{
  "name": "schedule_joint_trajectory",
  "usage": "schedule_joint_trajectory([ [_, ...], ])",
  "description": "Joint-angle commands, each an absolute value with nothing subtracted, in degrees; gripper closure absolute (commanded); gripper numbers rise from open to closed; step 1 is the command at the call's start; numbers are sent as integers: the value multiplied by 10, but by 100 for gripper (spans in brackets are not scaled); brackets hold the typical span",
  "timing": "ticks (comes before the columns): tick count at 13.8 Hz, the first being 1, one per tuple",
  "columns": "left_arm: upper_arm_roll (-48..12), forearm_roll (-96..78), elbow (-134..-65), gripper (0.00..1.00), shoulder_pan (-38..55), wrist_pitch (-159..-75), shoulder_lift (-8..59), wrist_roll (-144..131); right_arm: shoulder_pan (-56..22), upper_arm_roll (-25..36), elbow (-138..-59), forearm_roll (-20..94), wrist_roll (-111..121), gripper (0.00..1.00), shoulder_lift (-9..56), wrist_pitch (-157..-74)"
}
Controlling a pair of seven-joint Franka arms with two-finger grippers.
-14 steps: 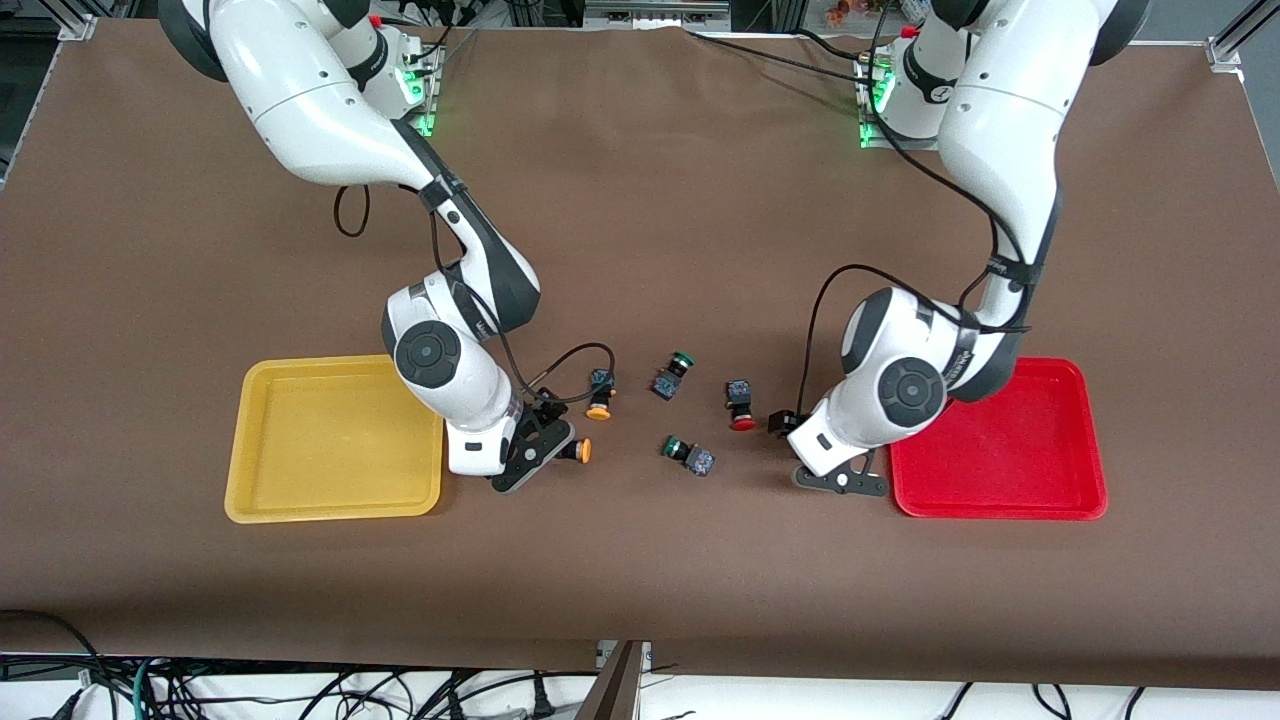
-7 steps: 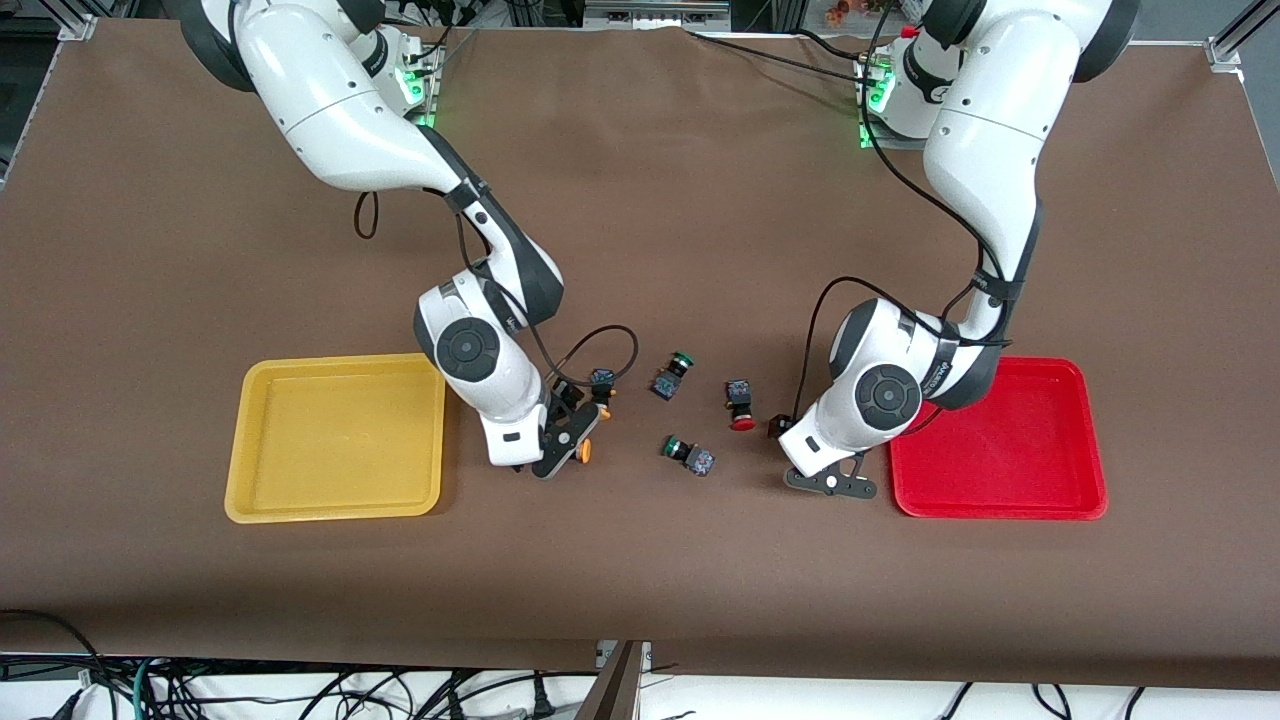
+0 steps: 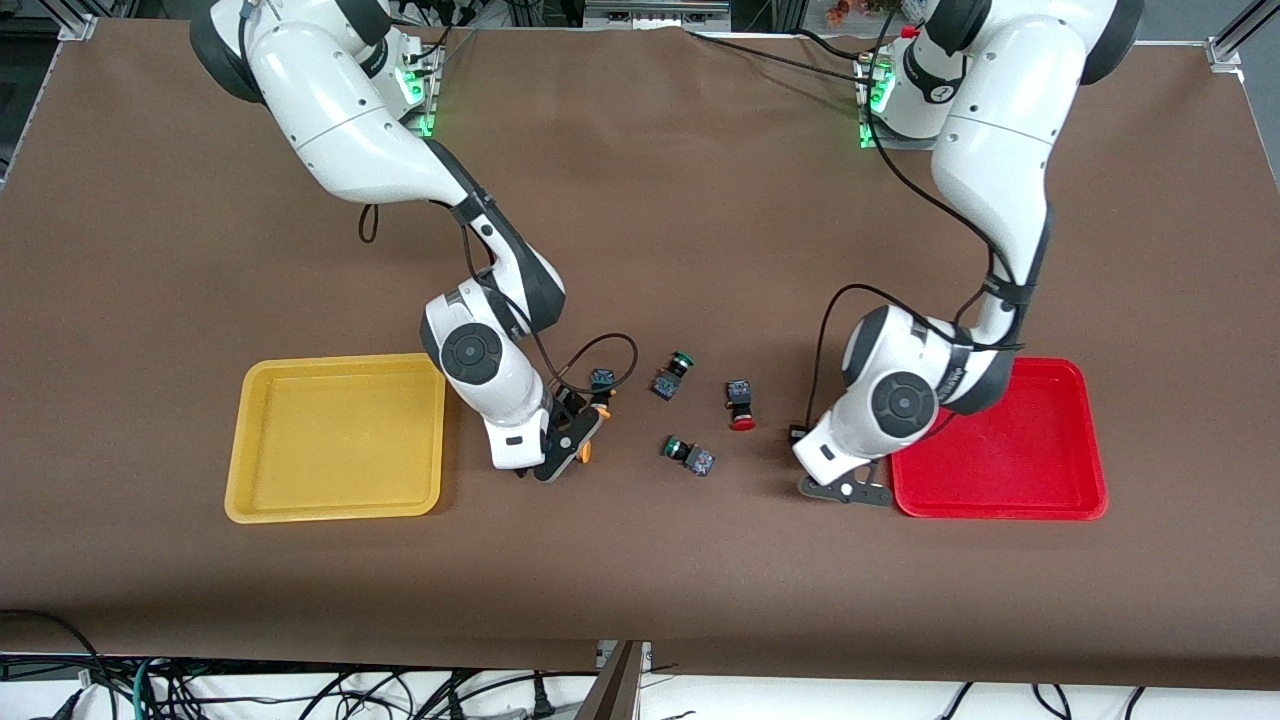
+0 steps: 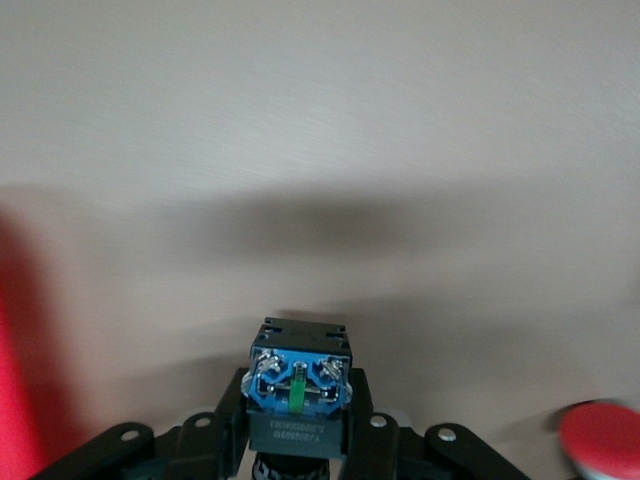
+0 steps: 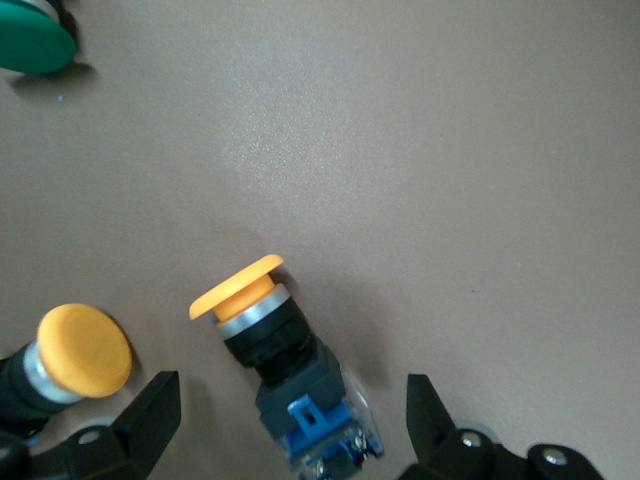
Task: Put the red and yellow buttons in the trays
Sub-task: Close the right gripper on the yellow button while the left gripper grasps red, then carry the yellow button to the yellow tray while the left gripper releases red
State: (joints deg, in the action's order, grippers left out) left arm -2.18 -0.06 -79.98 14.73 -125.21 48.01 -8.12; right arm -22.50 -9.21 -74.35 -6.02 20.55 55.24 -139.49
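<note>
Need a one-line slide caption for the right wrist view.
Right gripper open around a yellow-capped button on the table, a second yellow button beside it.

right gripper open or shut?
Open. The right gripper has its fingers spread either side of a yellow button lying on the table, not touching it.

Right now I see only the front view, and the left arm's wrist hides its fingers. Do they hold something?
Observer: Yes. In the left wrist view the left gripper is shut on a blue-bodied button; its cap is hidden.
Operator: And the right gripper, is it closed on a yellow button?
Observer: No. The right gripper is open, its fingers on either side of a yellow button that lies on its side, not touching it.
</note>
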Motion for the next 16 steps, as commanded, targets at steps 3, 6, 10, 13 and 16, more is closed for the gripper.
schedule_joint_trajectory([
  [3,-32,1,-809,100,46,-1196,438,64,-216,-90,-736,-65,205,79,542,-1385],
  [6,-31,1,-816,100,2,-1180,432,119,-186,-90,-735,-60,206,100,529,-1361],
  [10,-32,0,-859,59,-25,-1178,432,113,-104,-107,-732,-60,219,100,483,-1262],
  [13,-32,-37,-851,0,-18,-1178,432,110,-63,-97,-739,-63,221,100,436,-1193],
  [16,-54,-47,-813,0,29,-1159,432,24,-33,-56,-787,-47,209,100,418,-1165],
])
